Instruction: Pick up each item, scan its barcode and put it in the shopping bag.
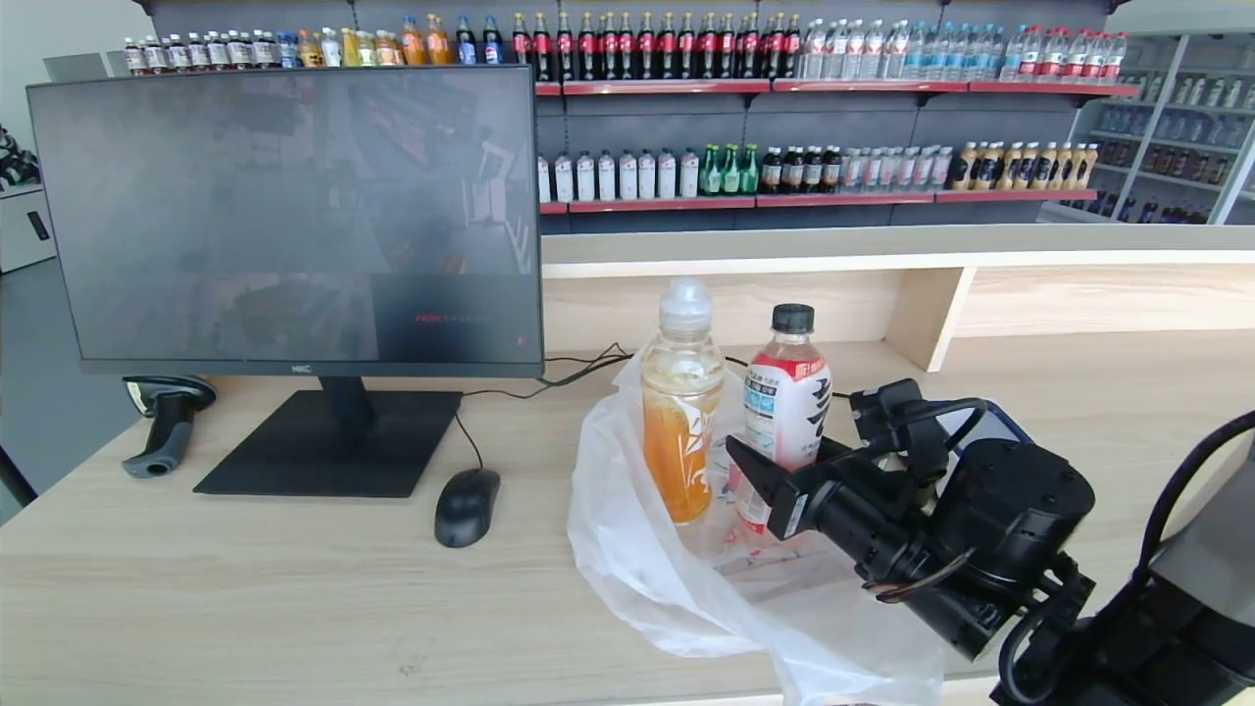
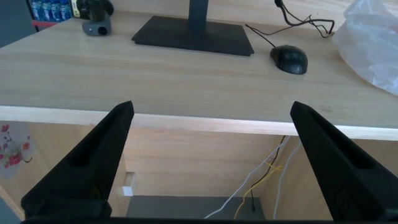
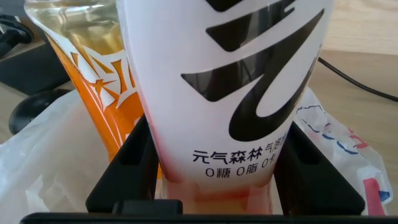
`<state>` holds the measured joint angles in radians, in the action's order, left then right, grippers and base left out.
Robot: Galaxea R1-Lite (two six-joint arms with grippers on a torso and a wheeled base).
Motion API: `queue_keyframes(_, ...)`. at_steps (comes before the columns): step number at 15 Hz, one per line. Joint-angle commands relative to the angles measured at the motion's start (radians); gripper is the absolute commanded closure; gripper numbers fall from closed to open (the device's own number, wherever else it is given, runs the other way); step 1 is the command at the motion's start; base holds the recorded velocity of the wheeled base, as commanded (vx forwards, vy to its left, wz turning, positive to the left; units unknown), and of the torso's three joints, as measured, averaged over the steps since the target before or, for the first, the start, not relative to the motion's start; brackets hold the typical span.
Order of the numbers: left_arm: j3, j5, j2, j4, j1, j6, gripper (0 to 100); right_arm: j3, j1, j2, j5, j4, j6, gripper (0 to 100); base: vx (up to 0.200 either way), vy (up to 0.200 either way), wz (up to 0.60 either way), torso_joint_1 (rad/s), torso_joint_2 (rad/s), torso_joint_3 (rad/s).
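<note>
- Both fingers of the right hand (image 1: 775, 471) are clamped on the lower part of the white-labelled bottle (image 1: 786, 402), one on each side of it, as the right wrist view shows.
- That bottle stands upright with its long axis vertical and its black cap on top. Its base is down among the folds of the shopping bag (image 1: 627, 549); whether it rests on the surface (image 1: 245, 588) cannot be told.
- Just beside it, toward the robot's left, the orange bottle (image 1: 679, 412) stands upright inside the same bag. The two are very close, perhaps touching.
- The coming move likely turns on this closeness. Letting go looks like the step in hand, and the hand would best draw back toward the robot, away from the orange bottle, so neither is tipped.
- The bag's thin film lies slack around both bottles and could catch on a finger.
- The left hand (image 2: 211, 107) hangs with its fingers wide apart, low at the front edge of the surface and well apart from the bag; the right arm is the nearer one.
- Farther left lie the mouse (image 1: 467, 505), the monitor (image 1: 284, 216) and the scanner (image 1: 162, 422).
</note>
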<state>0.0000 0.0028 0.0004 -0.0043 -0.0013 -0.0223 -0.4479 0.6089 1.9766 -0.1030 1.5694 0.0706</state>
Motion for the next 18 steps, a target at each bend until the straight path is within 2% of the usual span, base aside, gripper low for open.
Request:
queue_keyframes(1, 0.000, 0.000, 0.000, 0.000, 0.001, -0.002, 0, 0.003, 0.000, 0.007, 0.000, 0.001, 0.000, 100, 0.000, 0.000, 0.00, 0.000, 0.00, 0.000)
queue_keyframes(18, 0.000, 0.000, 0.000, 0.000, 0.001, -0.002, 0, 0.072, 0.003, -0.002, 0.000, 0.001, 0.000, 100, 0.000, 0.000, 0.00, 0.000, 0.00, 0.000)
